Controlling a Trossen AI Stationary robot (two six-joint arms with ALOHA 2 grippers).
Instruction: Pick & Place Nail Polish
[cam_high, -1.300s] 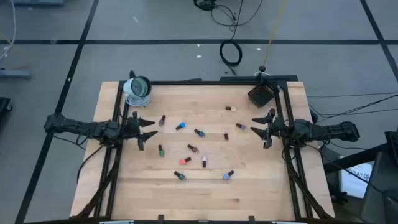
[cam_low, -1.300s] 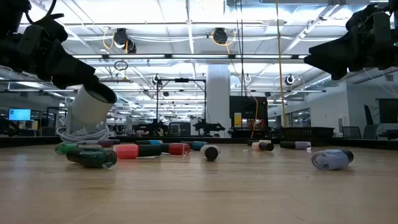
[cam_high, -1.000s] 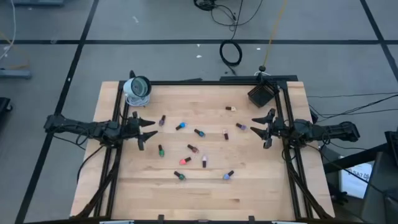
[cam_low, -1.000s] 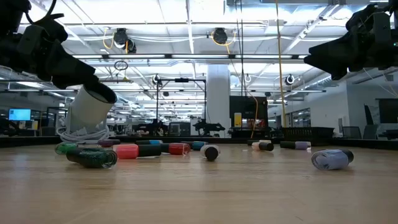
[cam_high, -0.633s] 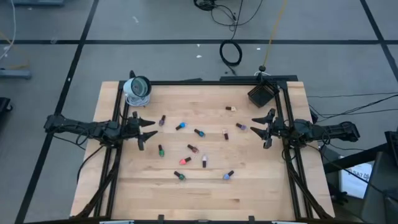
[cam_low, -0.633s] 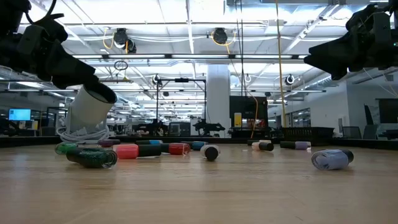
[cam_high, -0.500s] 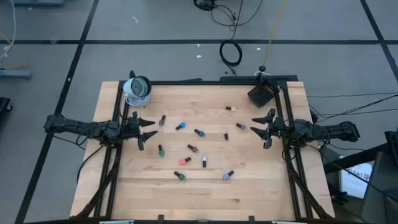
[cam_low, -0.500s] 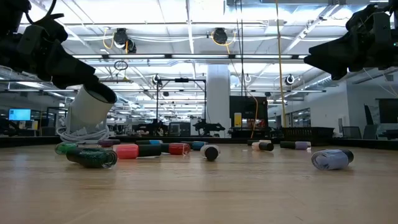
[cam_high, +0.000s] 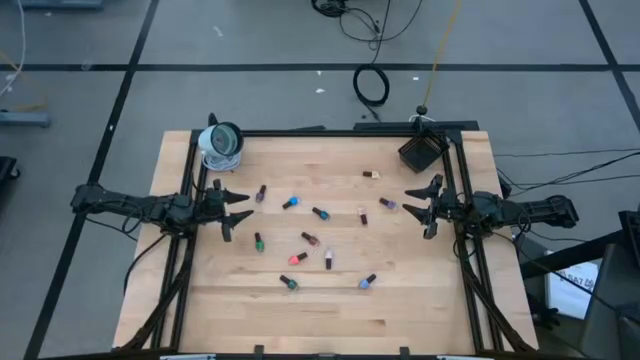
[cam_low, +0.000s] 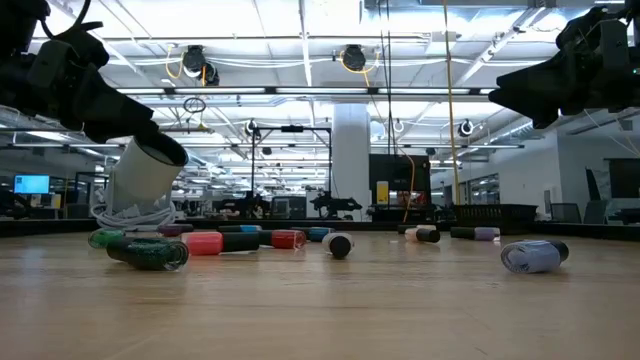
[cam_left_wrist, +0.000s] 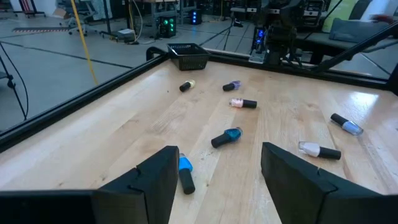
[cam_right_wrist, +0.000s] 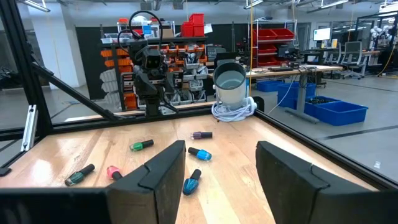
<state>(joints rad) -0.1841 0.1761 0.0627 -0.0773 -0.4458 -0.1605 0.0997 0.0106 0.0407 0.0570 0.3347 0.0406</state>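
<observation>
about a dozen bottles (cam_high: 299, 258) of nail polish lie scattered on their sides across the middle of the table (cam_high: 330, 320), none upright that i can make out, and none held. they sit in a loose spread between the two arms, a green one (cam_high: 258, 241) and a purple one (cam_high: 261, 193) nearest the left gripper (cam_high: 236, 208), a purple one (cam_high: 387, 203) nearest the right gripper (cam_high: 420, 207). both grippers hang apart from the bottles over the table's side edges, their fingers spread and holding nothing; the wrist views show a blue bottle on the wood ahead, between each pair of fingers. the likely trouble comes from the bottles themselves: they are small, round and lying flat, so a finger that lands slightly off centre would probably roll one away rather than pinch it. a grip across the cap (cam_left_wrist: 186, 182) alone may let the glass body swing or slip out. several lie close together near the centre, the red one (cam_high: 296, 259) and a pale one (cam_high: 328, 260) just beside each other, so fingers coming down on one could knock its neighbour. a black box (cam_high: 419, 152) sits in the far right corner, a white cup (cam_high: 221, 143) on a coil of cable in the far left; which is the goal i cannot tell, and a bottle dropped near either rim could bounce off the edge of the table.
</observation>
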